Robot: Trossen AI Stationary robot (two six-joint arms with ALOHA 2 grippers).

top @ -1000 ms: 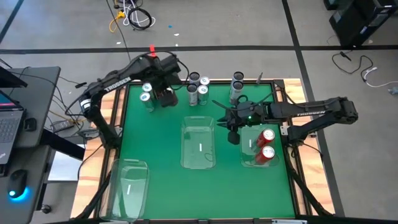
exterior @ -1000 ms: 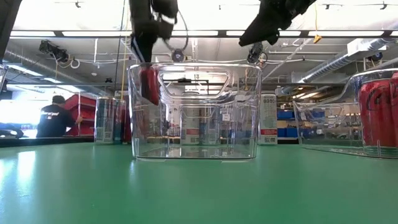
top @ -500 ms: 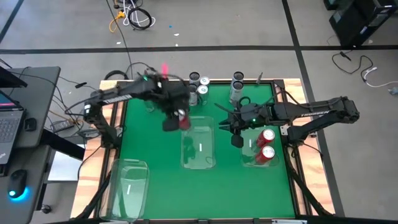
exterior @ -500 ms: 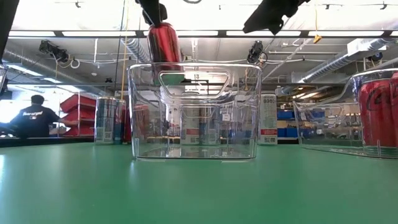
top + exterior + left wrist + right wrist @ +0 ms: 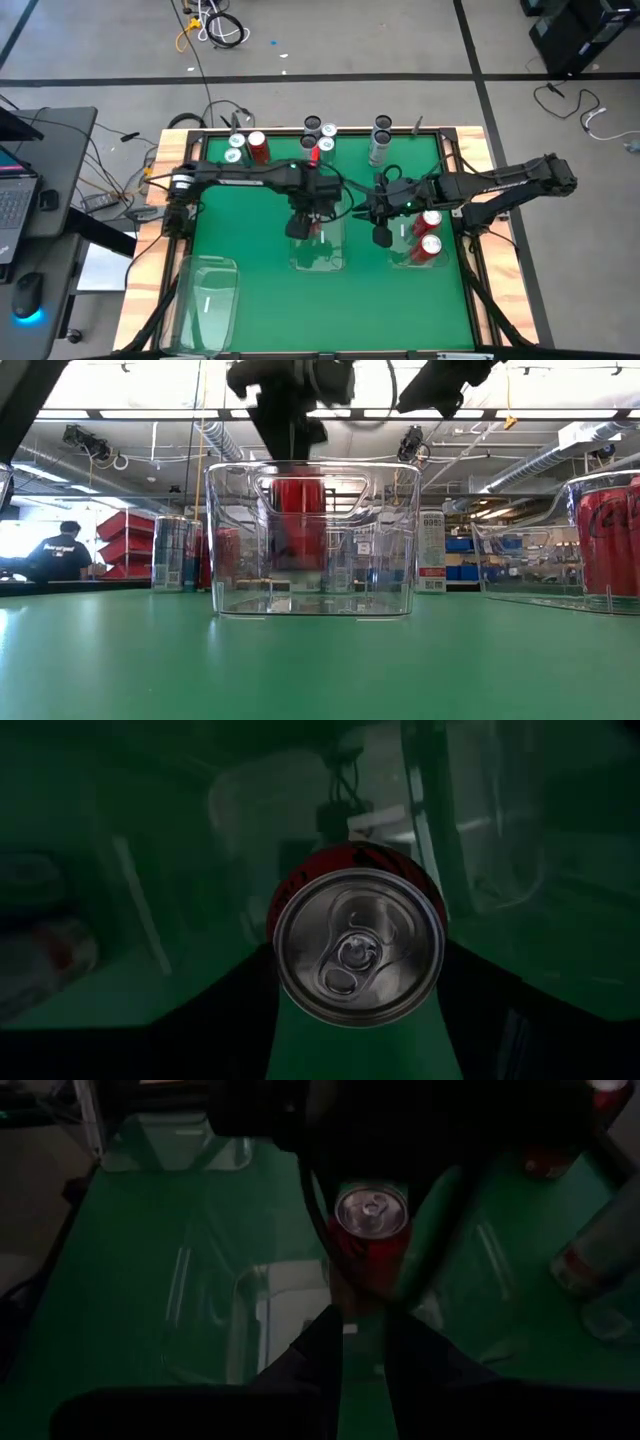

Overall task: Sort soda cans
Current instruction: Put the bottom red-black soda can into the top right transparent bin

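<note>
One left gripper (image 5: 304, 222) lowering red can (image 5: 295, 525) into middle bin (image 5: 312, 540).

Overhead camera straight down on whole table (image 5: 250, 230), table-height camera level, both sharing middle clear bin (image 5: 312, 540)

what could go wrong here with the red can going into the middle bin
1. The left end effector holds the red can inside the clear middle bin, apparently above its floor; released from there, it might bounce or tip.
2. Two red cans already lie in the right bin, so this one may be sorted into the wrong bin.
3. The right end effector hangs close beside the left arm; either moving could cause a bump.
</note>
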